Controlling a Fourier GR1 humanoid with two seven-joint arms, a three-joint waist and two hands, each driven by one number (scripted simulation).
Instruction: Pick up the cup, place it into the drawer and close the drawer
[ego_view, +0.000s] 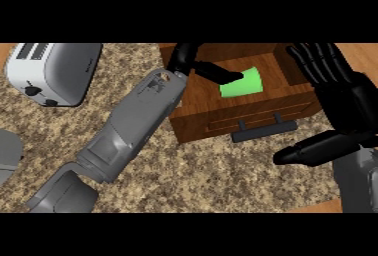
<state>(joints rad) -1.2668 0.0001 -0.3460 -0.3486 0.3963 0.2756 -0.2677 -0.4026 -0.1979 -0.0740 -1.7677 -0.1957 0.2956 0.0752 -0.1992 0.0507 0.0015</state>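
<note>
Our left hand (201, 66) reaches for the green cup (244, 84) inside the open drawer (244, 117); right hand (336, 80) spread beside it.

Speckled granite counter (221, 175); silver toaster (55, 70) at its upper left.

One head view, looking steeply down at the speckled tan stone counter (221, 175).

The camera sits above the robot's own shoulders and faces down and forward, so both grey forearms enter from the lower edge, the left hand (193, 62) at the view's left and the right hand (336, 90) at its right. It stands close: the open brown wooden drawer (236, 112) fills the upper middle, the silver metal toaster (55, 72) is cut by the upper left, and the counter runs past every side. No second view shares the scene.
</note>
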